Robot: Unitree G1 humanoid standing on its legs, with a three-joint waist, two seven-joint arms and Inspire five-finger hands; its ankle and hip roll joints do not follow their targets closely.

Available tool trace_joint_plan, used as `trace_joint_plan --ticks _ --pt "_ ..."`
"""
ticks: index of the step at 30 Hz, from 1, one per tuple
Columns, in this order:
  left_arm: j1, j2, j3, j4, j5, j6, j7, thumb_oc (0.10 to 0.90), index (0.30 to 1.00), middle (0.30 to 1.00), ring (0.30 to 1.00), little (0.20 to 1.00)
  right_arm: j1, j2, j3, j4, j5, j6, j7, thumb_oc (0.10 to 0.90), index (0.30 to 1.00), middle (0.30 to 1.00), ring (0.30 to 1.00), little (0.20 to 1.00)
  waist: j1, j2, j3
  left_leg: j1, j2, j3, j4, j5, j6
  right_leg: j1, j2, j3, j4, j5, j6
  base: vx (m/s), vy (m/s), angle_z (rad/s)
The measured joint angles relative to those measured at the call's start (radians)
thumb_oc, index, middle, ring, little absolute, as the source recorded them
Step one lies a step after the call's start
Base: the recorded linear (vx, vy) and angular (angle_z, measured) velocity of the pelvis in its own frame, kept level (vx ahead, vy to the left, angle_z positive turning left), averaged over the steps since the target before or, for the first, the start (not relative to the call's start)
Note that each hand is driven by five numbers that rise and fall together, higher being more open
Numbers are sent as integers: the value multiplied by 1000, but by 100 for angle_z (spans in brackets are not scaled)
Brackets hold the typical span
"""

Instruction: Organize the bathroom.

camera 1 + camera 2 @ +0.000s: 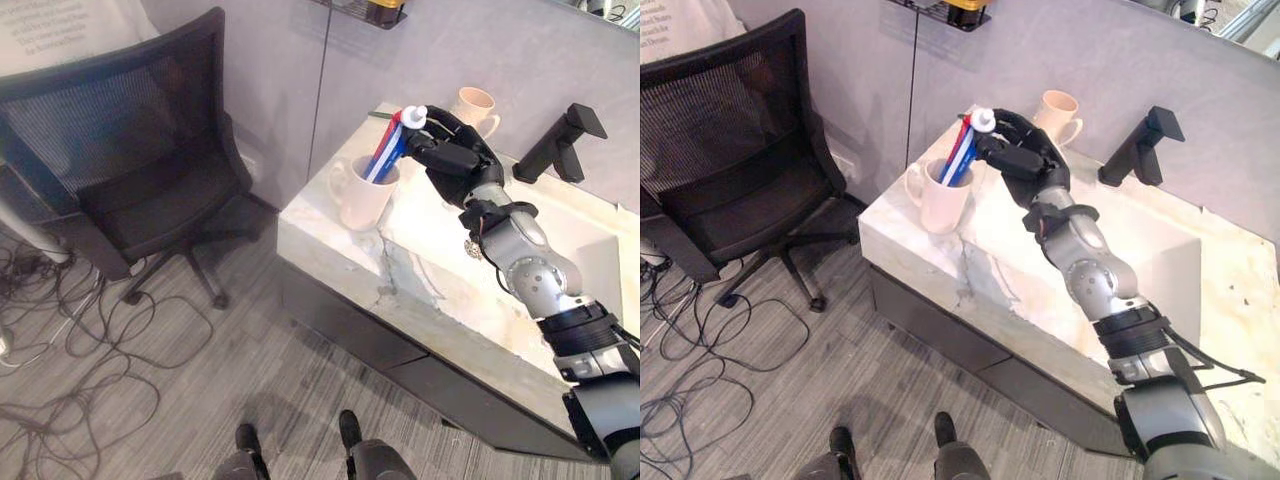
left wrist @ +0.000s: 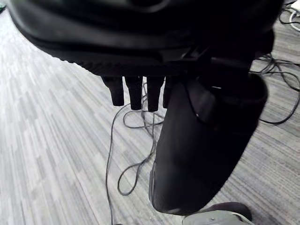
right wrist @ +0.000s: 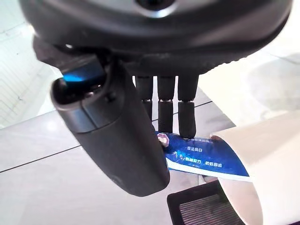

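Marble counter (image 1: pixel 440 290) runs along the grey wall, with a sunken basin beside the black tap (image 1: pixel 560 142). Right at the counter's near corner stands a cream mug (image 1: pixel 360 195), and a red, white and blue toothpaste tube (image 1: pixel 388 148) leans out of it, white cap up. The right hand (image 1: pixel 452 145) reaches in over the mug, fingers (image 3: pixel 186 110) and thumb closed around the upper part of the tube, fingertips pressing its blue side just above the mug's rim. A second cream mug (image 1: pixel 476 107) sits further back, near the wall. Off to the side, a black mesh office chair (image 1: pixel 130 150) is parked on the grey plank floor (image 1: pixel 250 380). The left hand (image 2: pixel 140 89) hangs low over that floor, fingers loose and straight, holding nothing.
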Motion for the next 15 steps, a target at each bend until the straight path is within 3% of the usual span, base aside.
trace_joint_plan --ticks 5,15 --pt "1 5 -4 1 -2 0 14 800 900 900 900 900 38 3 -15 -65 1 -1 4 400 300 300 300 300 -18 -5 4 -24 -6 21 65 -45 20 -18 -18 25 13 -12 8 -31 27 -11" --pt "1 8 -6 0 -9 -1 15 800 900 900 900 900 48 4 -24 -90 1 -1 25 400 300 300 300 300 -22 -7 5 -33 -6 38 86 -59 29 -33 -25 37 11 -13 18 -10 -14 -5"
